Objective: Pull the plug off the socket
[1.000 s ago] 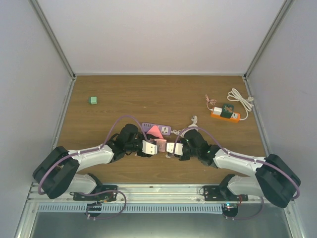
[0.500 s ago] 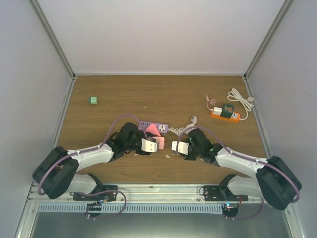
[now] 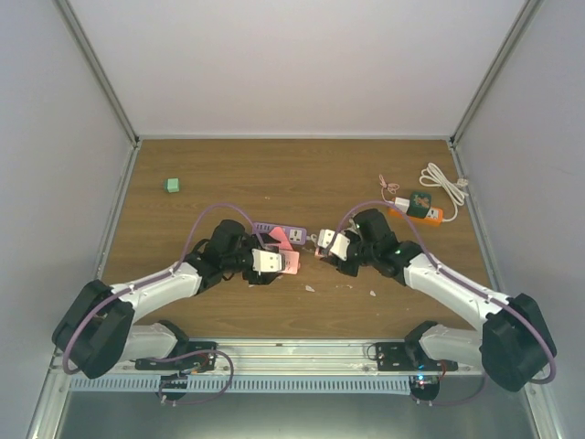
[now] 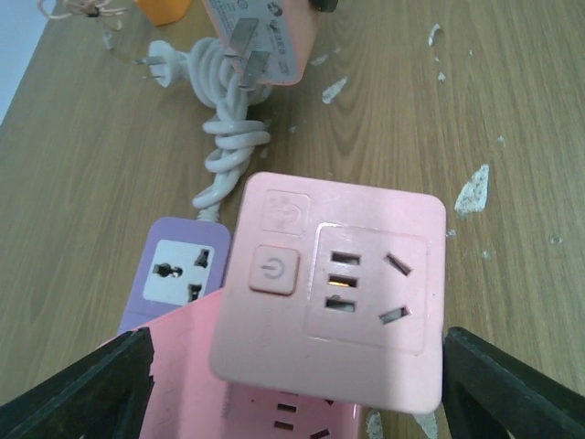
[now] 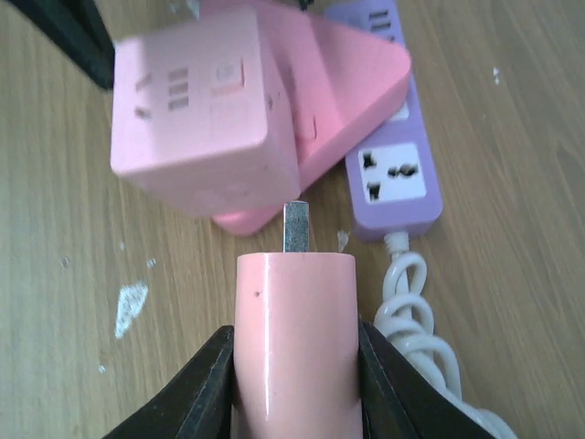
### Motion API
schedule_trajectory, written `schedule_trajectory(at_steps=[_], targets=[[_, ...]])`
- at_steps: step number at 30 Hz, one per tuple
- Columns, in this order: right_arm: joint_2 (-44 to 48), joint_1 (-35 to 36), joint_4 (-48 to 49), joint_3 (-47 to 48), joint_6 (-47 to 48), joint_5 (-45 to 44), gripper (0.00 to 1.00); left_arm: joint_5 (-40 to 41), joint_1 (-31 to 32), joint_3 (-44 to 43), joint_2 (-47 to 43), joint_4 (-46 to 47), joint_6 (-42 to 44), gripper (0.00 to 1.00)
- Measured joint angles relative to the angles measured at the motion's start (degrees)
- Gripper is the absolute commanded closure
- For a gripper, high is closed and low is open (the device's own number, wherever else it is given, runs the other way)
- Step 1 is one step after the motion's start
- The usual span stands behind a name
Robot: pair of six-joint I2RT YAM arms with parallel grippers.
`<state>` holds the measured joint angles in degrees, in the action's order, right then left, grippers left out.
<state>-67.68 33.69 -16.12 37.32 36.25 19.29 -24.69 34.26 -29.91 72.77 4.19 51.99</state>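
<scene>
The orange socket lies at the back right with a dark green plug seated in it, and both grippers are far from it. My left gripper stands open around a pink outlet cube. The cube rests tilted on a pink wedge-shaped block, with a gap at the left finger. My right gripper is shut on a pink plug. The plug's metal prong is bare and a little short of the cube.
A purple power strip lies behind the cube, its coiled white cord beside my right gripper. A small green cube sits at the back left. A white cable curls behind the orange socket. White flecks dot the wood.
The pink plug and the pink cube, close together a second ago, are now apart. My right gripper moved back and right with the plug. My left gripper's fingers opened wider.
</scene>
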Motion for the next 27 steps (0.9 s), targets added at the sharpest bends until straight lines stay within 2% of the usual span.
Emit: schedule_trajectory(at_steps=[5, 12, 21, 27], targets=[[-1.1, -0.8, -3.8, 4.7, -2.7, 5.8, 0.99, -1.0, -0.3, -1.4, -3.0, -2.5, -0.1, 0.06], [-6.8, -1.8, -10.0, 12.2, -7.1, 16.5, 0.99, -2.5, -0.3, -8.3, -3.7, -7.4, 2.6, 0.08], [-14.6, -7.4, -15.5, 19.3, -10.4, 30.1, 0.98, -1.8, -0.5, -22.1, -2.4, -23.7, 12.8, 0.10], [-20.2, -7.9, -19.9, 22.8, -10.4, 39.2, 0.96, -1.4, 0.9, -26.8, -5.2, -27.8, 16.1, 0.16]])
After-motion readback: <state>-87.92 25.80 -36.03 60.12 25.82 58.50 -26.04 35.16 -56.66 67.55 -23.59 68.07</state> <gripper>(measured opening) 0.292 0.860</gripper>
